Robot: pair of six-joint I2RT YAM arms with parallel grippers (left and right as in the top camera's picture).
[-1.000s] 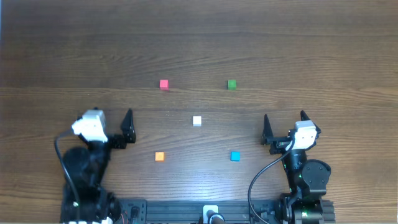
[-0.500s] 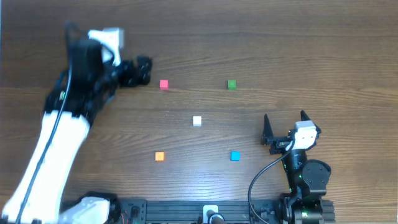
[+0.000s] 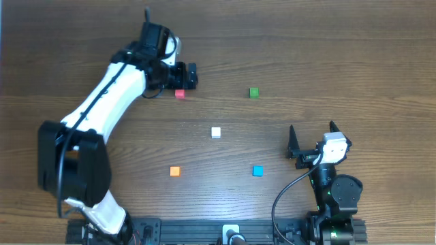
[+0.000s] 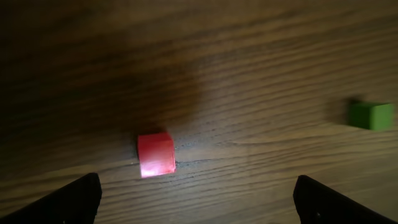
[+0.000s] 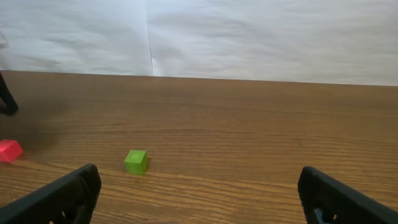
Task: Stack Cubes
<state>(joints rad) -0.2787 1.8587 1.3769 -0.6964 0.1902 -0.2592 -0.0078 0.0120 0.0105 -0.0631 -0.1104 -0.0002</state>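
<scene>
While the left arm reaches far up the table (image 3: 354, 41), the left gripper (image 3: 190, 76) hangs just beside the red cube (image 4: 155, 155). Its fingers are spread wide and hold nothing. The cube sits on the wood ahead of the gap, closer to one finger than the other, and touches neither.

The green cube (image 3: 254, 92) lies well apart from the red one, level with it in the far row. The white cube (image 3: 216, 132) sits near the middle of the table. The orange cube (image 3: 175, 171) and blue cube (image 3: 257, 171) lie nearer the arm bases (all five rest singly on the wood).

The right gripper (image 3: 311, 129) is held raised near its base, close to the blue cube, with its fingers parted and empty. A white backdrop (image 5: 249, 37) rises past the table's far edge.
</scene>
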